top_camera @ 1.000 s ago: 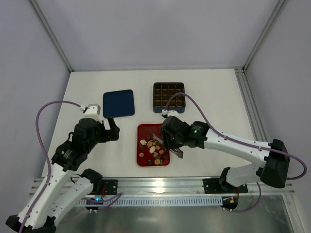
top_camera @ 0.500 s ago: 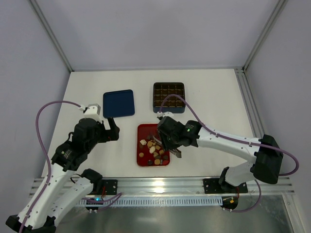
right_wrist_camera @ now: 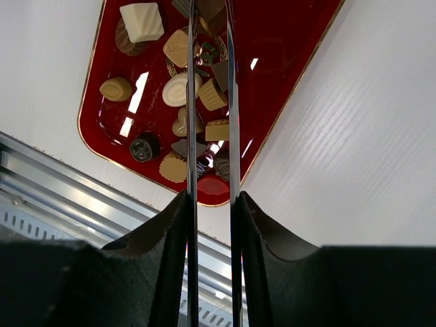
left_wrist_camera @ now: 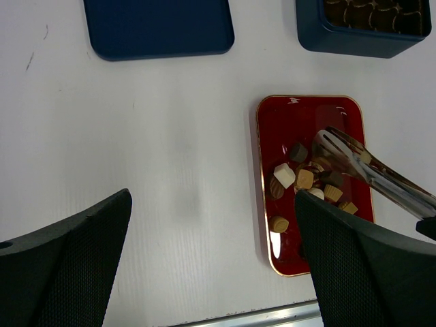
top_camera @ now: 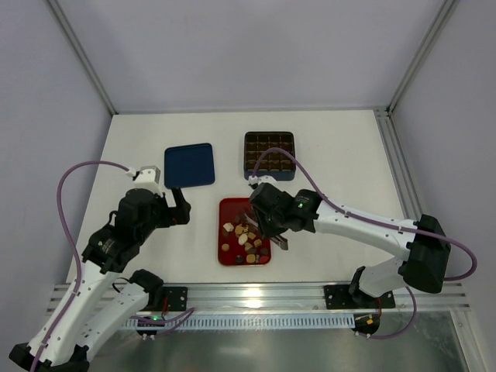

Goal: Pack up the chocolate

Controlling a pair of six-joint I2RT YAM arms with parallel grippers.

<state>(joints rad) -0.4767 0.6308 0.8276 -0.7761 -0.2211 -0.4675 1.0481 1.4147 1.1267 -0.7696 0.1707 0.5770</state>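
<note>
Several small chocolates (top_camera: 243, 235), dark, tan and cream-white, lie piled on a flat red tray (top_camera: 231, 207). My right gripper (top_camera: 269, 223) is shut on metal tongs (right_wrist_camera: 231, 136). The tongs' two blades reach over the pile (right_wrist_camera: 178, 87) and stand slightly apart, with a tan cup-shaped piece (right_wrist_camera: 212, 95) lying under the gap. Their tips are cut off at the top of the right wrist view. In the left wrist view the tongs (left_wrist_camera: 368, 176) hang over the chocolates (left_wrist_camera: 300, 180). My left gripper (top_camera: 180, 209) is open and empty, left of the tray.
A dark blue square box (top_camera: 269, 154) with grid compartments stands behind the tray. Its flat blue lid (top_camera: 189, 164) lies to the left, beyond my left gripper. A metal rail (top_camera: 256, 294) runs along the table's near edge.
My right gripper and the tongs have shifted a little left and farther over the chocolates on the tray. The left arm has not moved.
</note>
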